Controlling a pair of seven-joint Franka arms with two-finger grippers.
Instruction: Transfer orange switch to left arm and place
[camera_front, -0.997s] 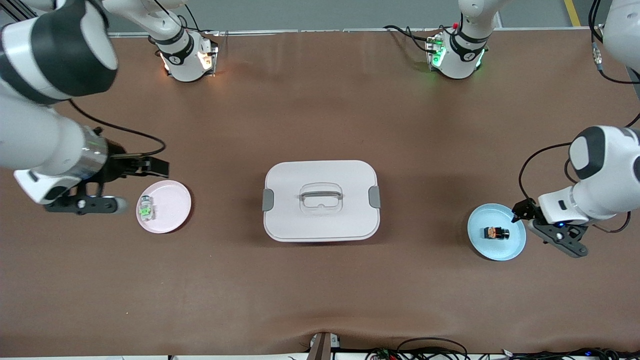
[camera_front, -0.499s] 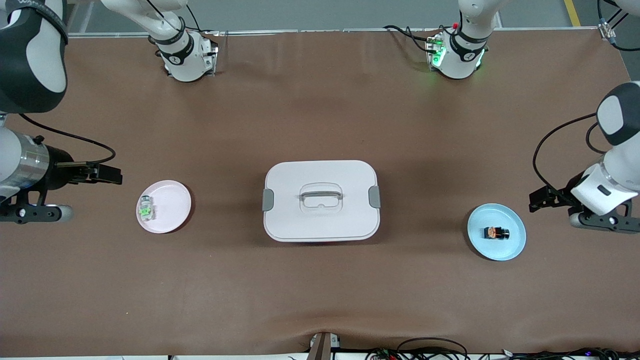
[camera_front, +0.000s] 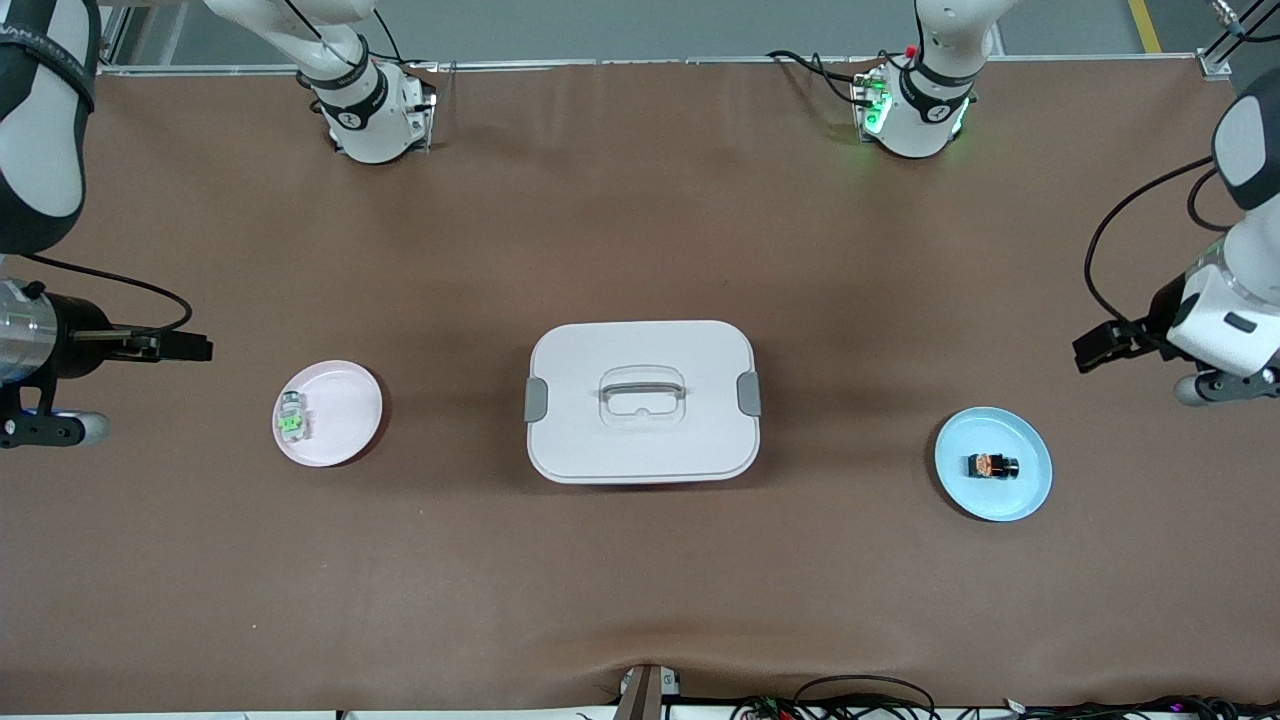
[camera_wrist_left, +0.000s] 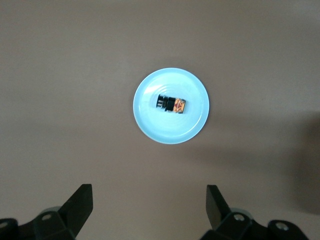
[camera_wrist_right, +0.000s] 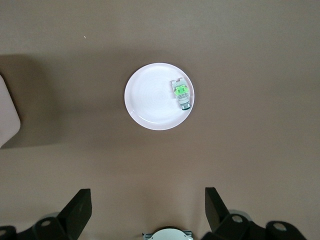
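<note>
One box (camera_front: 641, 401) mid-table, between two plates: blue plate (camera_front: 1030, 492) holding the orange switch (camera_front: 992, 465), pink plate (camera_front: 345, 415) holding what looks like a clear-and-green component (camera_front: 291, 418). Left gripper (camera_wrist_left: 149, 207) and right gripper (camera_wrist_right: 146, 208) raised, jaws apart, empty.

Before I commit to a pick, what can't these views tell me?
- Left pincer: open in the left wrist view; visible near the front view's edge.
- Right pincer: likewise open; visible near the front view's edge.
- Tiny black switch with orange mark on the round blue plate: too small for detail.
- Large white plastic box: lid hides contents.
</note>
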